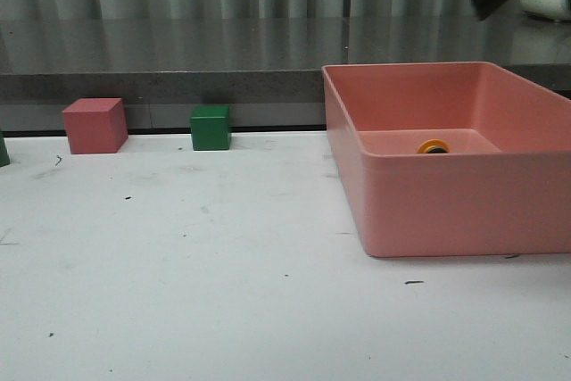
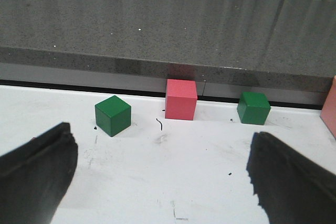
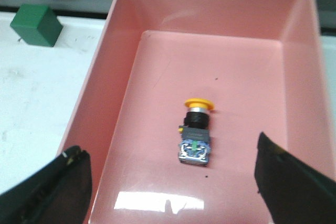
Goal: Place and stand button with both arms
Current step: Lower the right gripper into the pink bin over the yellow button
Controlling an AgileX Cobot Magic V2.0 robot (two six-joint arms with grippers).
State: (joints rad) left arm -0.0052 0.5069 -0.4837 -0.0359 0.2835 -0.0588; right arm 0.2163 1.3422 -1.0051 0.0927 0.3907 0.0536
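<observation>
- My left gripper (image 2: 163, 182) hangs spread wide over the bare white table (image 1: 223, 292), holding nothing; a green cube (image 2: 112, 115), a pink cube (image 2: 181, 98) and a second green cube (image 2: 253, 107) sit by the grey ledge (image 2: 157, 30).
- My right gripper (image 3: 173, 187), fingers also splayed and empty, hovers above the pink bin (image 3: 105, 93).
- The button (image 3: 196, 129) lies on its side mid-floor, yellow cap toward 12 o'clock.
- I judge it light, rigid plastic: the rounded cap looks slippery, so the blocky black-and-clear base offers the flattest grip.
- The bin's smooth, glossy walls may crowd my fingers.
</observation>
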